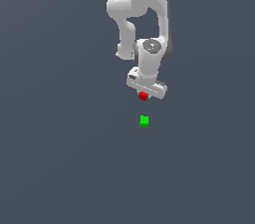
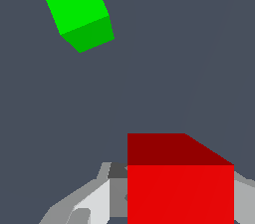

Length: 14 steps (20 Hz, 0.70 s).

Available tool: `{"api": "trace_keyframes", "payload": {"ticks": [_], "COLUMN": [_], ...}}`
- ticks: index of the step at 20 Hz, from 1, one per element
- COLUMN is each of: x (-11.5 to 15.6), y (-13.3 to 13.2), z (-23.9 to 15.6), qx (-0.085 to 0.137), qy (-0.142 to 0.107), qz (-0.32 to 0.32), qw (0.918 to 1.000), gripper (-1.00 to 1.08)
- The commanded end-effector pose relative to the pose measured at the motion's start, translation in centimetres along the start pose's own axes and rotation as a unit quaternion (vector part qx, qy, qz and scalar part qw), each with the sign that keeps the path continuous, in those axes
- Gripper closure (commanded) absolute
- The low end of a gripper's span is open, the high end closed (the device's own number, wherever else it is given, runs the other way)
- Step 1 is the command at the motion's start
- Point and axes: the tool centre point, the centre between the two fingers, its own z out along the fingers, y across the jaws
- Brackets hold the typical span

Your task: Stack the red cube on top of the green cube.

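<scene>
The dark grey-blue table (image 1: 60,158) fills both views as one flat, plain surface. Over it the white robot arm (image 1: 144,9) comes in from twelve o'clock of the exterior view, bending down through a rounded elbow to a wrist joint, and ends in the claw (image 1: 144,95), which points down at the table.

The claw is closed onto the red cube (image 1: 143,95), which sits between its fingers just under the white hand bar. In the wrist view the red cube (image 2: 180,183) is large and close, with grey and white finger parts (image 2: 94,203) touching it on either side; its bright face and a darker upper face both show.

The green cube (image 1: 144,120) lies alone on the table, at six o'clock from the red cube in the exterior view, near it but apart, with a strip of bare table between them. In the wrist view the green cube (image 2: 77,9) appears at about eleven o'clock from the red cube, turned at an angle to it, showing a light face and a darker shaded one. Whether the red cube touches the table I cannot tell.
</scene>
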Motion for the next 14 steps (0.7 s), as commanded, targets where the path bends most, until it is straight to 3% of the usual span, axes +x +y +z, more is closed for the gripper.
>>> {"api": "trace_keyframes", "payload": {"ticks": [1, 14], "x": [0.0, 0.1], "y": [0.0, -0.1], "z": [-1.6, -4.9], "qx": [0.0, 0.0], "qy": [0.0, 0.0], "qz": [0.0, 0.0], "qw": [1.0, 1.0], "gripper": [1.08, 1.08]}}
